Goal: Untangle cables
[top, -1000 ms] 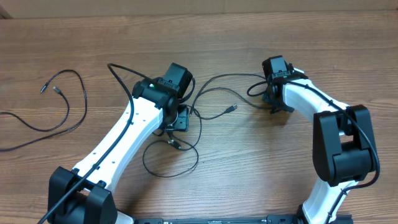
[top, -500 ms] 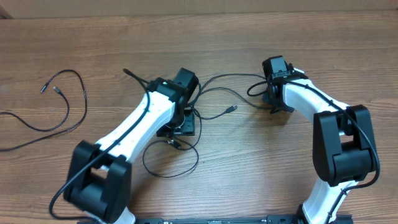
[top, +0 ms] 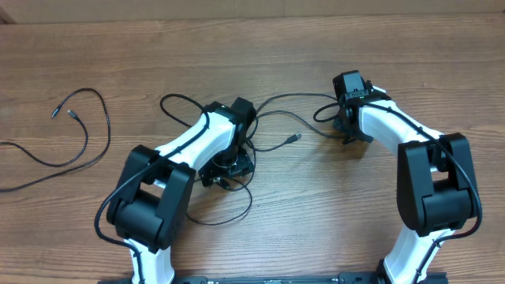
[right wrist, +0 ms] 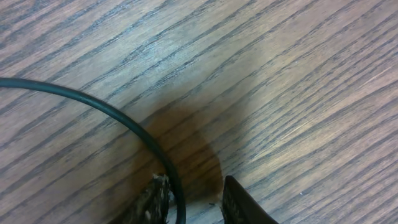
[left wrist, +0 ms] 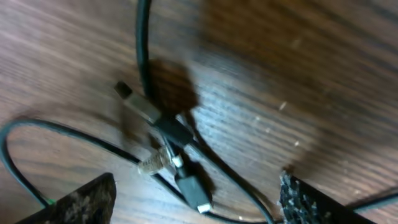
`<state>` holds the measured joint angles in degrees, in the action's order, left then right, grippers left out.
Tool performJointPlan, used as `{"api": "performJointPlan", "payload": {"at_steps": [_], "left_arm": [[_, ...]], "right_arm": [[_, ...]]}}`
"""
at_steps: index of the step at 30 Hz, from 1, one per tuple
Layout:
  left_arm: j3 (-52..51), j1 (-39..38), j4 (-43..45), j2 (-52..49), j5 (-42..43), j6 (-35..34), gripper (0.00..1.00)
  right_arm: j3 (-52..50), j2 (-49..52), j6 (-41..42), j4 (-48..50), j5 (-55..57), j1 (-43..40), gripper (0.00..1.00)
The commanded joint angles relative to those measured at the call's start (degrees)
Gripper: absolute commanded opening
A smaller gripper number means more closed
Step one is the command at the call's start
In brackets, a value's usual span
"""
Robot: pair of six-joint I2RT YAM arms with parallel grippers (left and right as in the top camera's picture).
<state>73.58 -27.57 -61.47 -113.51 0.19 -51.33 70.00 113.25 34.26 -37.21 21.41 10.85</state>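
Several thin black cables (top: 272, 118) cross in the middle of the table, and one end with a silver plug (top: 296, 138) lies free. My left gripper (top: 229, 167) hangs low over the knot. In the left wrist view the fingers (left wrist: 84, 202) stand wide open on either side of crossed plugs (left wrist: 174, 140), touching none of them. My right gripper (top: 347, 134) points down at the table. In the right wrist view a cable (right wrist: 93, 102) runs between its narrowly parted fingertips (right wrist: 239, 202), lying against the left one with a gap to the right one.
A separate black cable (top: 107, 126) curls on the far left of the wooden table (top: 316, 229), its plug ends (top: 55, 113) near the back. A loose loop (top: 213, 222) lies in front of the left arm.
The left arm has folded up, its elbow swinging right and toward the back. Its jaws have opened wider over the knot. The right arm has not moved.
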Motion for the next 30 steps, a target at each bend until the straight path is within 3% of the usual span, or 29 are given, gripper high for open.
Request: {"api": "performJointPlan", "payload": {"at_steps": [1,7,10,14,17,20,22,24,27,30], "left_arm": [[-0.37,0.20,0.22,-0.96,-3.67,-7.98,0.85],[-1.92,0.61,0.26,-0.96,-5.75,-19.26,0.71],[-4.33,0.66,1.18,-0.96,-6.01,-23.65,0.74],[-6.69,1.05,3.28,-0.96,-5.70,-24.09,0.75],[-6.91,2.27,3.30,-0.96,-4.46,-24.09,0.62],[-7.61,4.11,5.01,-0.96,-3.72,-24.11,0.42],[-8.72,5.64,7.08,-0.96,-2.99,-24.00,0.35],[-10.14,7.48,9.94,-0.96,-1.05,-20.94,0.34],[-12.57,9.62,16.20,-0.96,4.11,-11.89,0.45],[-13.94,11.17,19.82,-0.96,7.91,-5.14,0.47]], "right_arm": [[-2.23,1.86,-0.26,-0.28,-4.17,0.00,0.28],[-2.23,1.86,-0.28,-0.28,-4.17,0.00,0.29],[-2.23,1.86,-0.28,-0.31,-4.17,0.00,0.29],[-2.23,1.86,-0.26,-0.24,-4.17,0.00,0.29],[-2.23,1.86,-0.26,-0.04,-4.44,0.00,0.29],[-2.23,1.86,-0.28,-0.09,-4.59,0.00,0.29],[-2.23,1.86,-0.28,-0.11,-4.57,0.00,0.29],[-2.23,1.86,-0.28,-0.13,-4.59,0.00,0.29],[-2.23,1.86,-0.28,-0.04,-4.59,0.00,0.29],[-2.23,1.86,-0.28,0.15,-4.57,0.00,0.29]]}}
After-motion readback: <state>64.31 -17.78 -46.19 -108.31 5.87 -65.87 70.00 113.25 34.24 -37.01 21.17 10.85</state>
